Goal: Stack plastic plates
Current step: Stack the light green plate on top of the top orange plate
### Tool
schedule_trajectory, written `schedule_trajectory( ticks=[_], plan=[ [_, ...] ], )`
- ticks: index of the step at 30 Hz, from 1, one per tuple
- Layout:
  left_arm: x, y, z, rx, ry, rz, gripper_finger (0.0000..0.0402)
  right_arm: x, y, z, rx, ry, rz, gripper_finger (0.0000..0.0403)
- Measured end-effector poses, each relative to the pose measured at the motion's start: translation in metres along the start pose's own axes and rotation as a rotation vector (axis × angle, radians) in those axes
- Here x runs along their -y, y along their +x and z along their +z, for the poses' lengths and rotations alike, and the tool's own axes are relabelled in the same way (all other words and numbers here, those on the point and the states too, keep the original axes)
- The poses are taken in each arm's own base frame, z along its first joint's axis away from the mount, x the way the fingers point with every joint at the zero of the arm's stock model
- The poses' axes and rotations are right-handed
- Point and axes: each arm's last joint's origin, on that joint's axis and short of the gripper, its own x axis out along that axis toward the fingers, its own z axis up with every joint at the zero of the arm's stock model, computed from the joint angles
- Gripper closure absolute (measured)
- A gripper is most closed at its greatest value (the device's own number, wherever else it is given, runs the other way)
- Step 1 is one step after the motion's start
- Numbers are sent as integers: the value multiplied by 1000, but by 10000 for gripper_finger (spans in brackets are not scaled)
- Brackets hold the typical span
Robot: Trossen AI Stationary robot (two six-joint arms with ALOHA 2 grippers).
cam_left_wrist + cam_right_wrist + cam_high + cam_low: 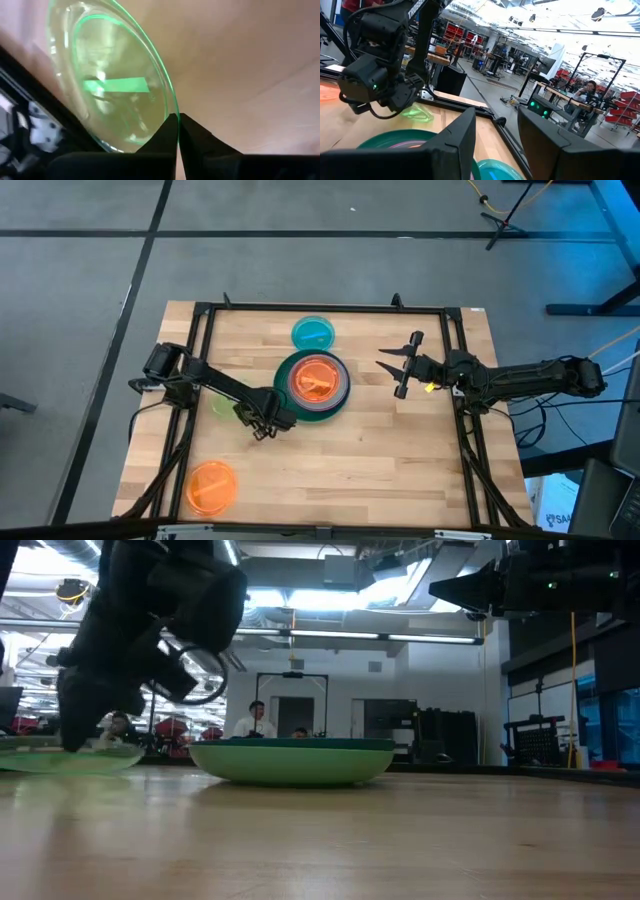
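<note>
On the table sit four separate plate groups. One is a stack in the middle; from above it shows a dark green rim at the bottom, a thin pale band and a magenta band inside that, and one translucent orange plate on top, so at least four layers can be told apart, though the exact number in the stack cannot be counted. Three plates lie singly: one blue plate, one second orange plate, and one lime plate. That makes two orange plates in all. Two robot arms reach over the table, each with one gripper: the left gripper and the right gripper.
</note>
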Motion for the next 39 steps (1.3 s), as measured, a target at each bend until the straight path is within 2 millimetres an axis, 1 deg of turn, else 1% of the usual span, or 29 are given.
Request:
schedule_trajectory(
  ticks=[4,9,15,19,23,30,34,39],
  plan=[
    [-1,-15,0,70,13,60,398,0,0,0,0,0,0,259],
    [-1,-42,2,210,44,103,400,0,0,0,0,0,0,259],
    [4,-75,7,390,115,79,396,0,0,0,-1,-2,1,259],
    [7,-91,12,482,166,44,396,0,0,0,-1,-7,1,259],
    [16,-101,19,587,241,-21,395,0,0,0,-5,-8,2,259],
    [37,-116,32,811,426,-143,395,0,0,-1,-7,-9,3,259],
    [42,-124,40,910,487,-171,395,0,0,-1,-7,-9,3,259],
    [44,-121,52,980,513,-177,395,0,0,-1,-7,-10,3,259]
  ],
)
